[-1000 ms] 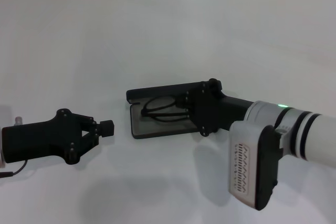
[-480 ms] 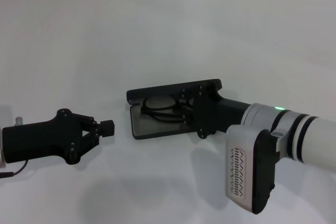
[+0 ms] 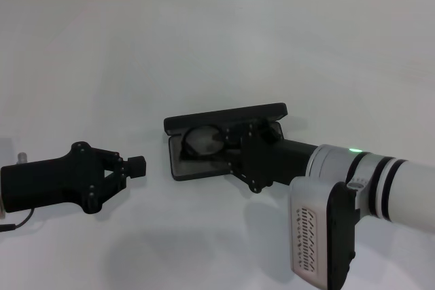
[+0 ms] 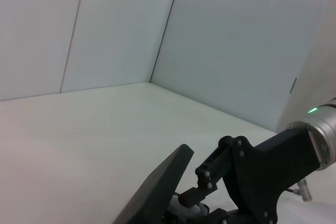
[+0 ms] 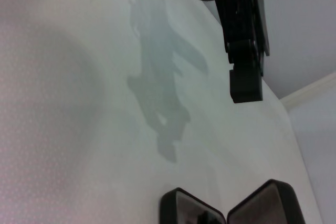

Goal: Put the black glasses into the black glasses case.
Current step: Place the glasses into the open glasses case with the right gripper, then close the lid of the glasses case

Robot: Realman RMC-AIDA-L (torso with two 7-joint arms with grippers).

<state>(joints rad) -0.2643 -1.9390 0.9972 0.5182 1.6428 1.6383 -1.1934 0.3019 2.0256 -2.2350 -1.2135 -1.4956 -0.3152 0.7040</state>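
Mid-table: the right gripper [image 3: 228, 142] reaches into the open black glasses case [image 3: 178, 164], the black glasses [image 3: 204, 142] on its grey tray; grip unclear. Release low, then withdraw level. The left gripper [image 3: 134, 166], pinched closed, idles left.

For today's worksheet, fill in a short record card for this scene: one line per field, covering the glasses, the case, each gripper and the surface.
Glasses: the black glasses lie inside the open case, a lens showing against the lining.
Case: the black glasses case sits open on the table, lid raised at the far side.
Right gripper: the right gripper reaches into the case at the glasses; whether it grips them cannot be told.
Left gripper: the left gripper hangs apart to the left of the case, shut and holding nothing.
Surface: plain white table.
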